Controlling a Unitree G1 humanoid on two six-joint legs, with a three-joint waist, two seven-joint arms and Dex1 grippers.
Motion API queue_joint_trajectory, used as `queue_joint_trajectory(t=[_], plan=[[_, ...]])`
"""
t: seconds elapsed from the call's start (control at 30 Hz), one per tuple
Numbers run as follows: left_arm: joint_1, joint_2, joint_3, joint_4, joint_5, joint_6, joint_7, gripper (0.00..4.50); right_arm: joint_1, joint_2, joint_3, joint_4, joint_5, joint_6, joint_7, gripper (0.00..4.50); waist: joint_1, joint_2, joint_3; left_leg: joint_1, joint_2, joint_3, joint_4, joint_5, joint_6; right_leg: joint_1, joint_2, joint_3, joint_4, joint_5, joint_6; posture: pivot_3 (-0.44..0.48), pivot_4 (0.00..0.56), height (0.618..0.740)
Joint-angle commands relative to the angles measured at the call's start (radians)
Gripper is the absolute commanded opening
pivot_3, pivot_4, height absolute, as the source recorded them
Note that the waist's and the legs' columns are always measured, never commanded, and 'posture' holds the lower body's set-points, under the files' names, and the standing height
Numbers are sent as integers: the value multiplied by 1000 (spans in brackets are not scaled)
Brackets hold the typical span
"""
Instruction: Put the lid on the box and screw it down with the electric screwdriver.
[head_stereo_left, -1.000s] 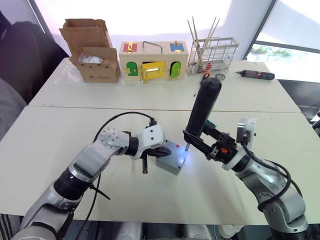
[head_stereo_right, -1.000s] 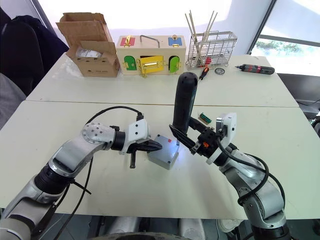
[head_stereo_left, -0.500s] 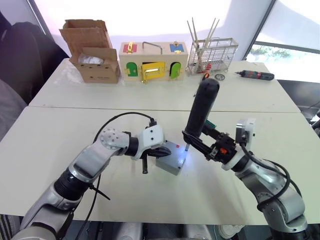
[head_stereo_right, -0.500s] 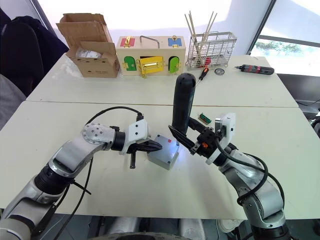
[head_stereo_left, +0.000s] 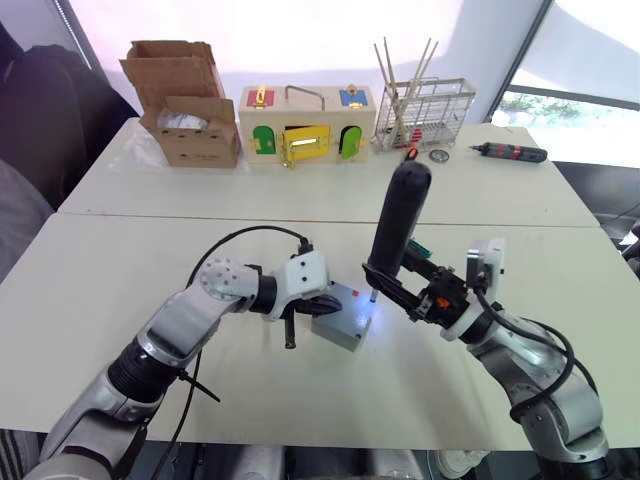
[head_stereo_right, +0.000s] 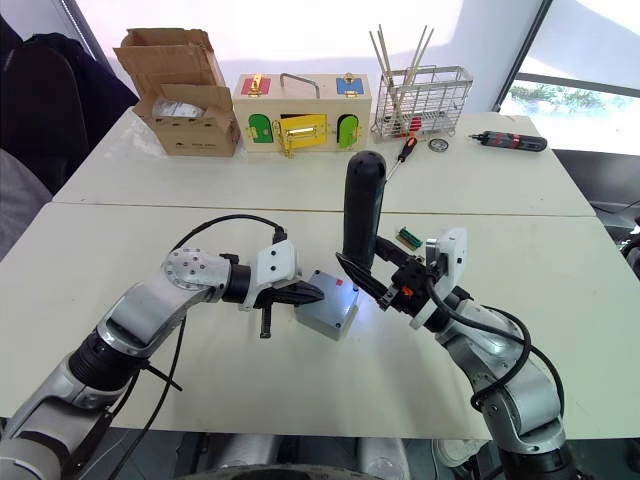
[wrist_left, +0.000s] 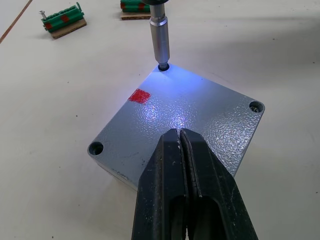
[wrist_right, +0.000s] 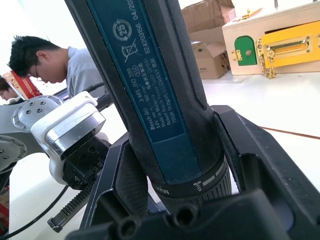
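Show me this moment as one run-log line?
stage: screwing lid onto box | right end effector: shut on electric screwdriver, bit in corner hole | left end effector: shut, pressing lid

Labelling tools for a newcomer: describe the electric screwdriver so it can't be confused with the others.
On the near white table, above the grey lid, the right hand holds it upright. The electric screwdriver is the thick black cylinder, bit in a corner hole; the slimmer drivers lie by the wire basket.
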Motion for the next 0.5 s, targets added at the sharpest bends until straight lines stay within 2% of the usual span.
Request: queue_joint_trajectory(t=[0.03, 0.2, 0.3, 0.43, 0.5], plan=[[26, 13, -46, 26, 28, 30, -1, 0, 59, -10, 71, 104, -30, 78, 15, 1827, 0, 0, 0, 0, 0, 0, 0, 0, 0, 0, 0, 0, 0, 0, 0, 0, 150, 735], [26, 11, -46, 28, 29, 28, 0, 0, 53, -19, 47, 86, -15, 85, 14, 1827, 0, 0, 0, 0, 0, 0, -1, 0, 0, 0, 0, 0, -1, 0, 0, 0, 150, 735], [26, 12, -46, 28, 28, 28, -1, 0, 27, -44, -13, 20, 47, 124, -1, 1827, 0, 1, 1, -1, 0, 0, -1, 0, 0, 0, -1, 0, -1, 0, -1, 0, 150, 735], [28, 17, -43, 28, 26, 25, -5, 0, -111, -132, -175, -113, 332, 267, -73, 1827, 2, 6, 9, -2, 0, 0, -1, 0, 0, -1, -1, 0, -2, 0, -1, 0, 150, 735], [29, 21, -41, 26, 25, 23, -9, 0, -171, -177, -233, -130, 463, 324, -112, 1827, 5, 12, 16, -8, 0, 0, 1, 0, 1, -3, -1, 0, -1, 0, -1, 0, 150, 735]])
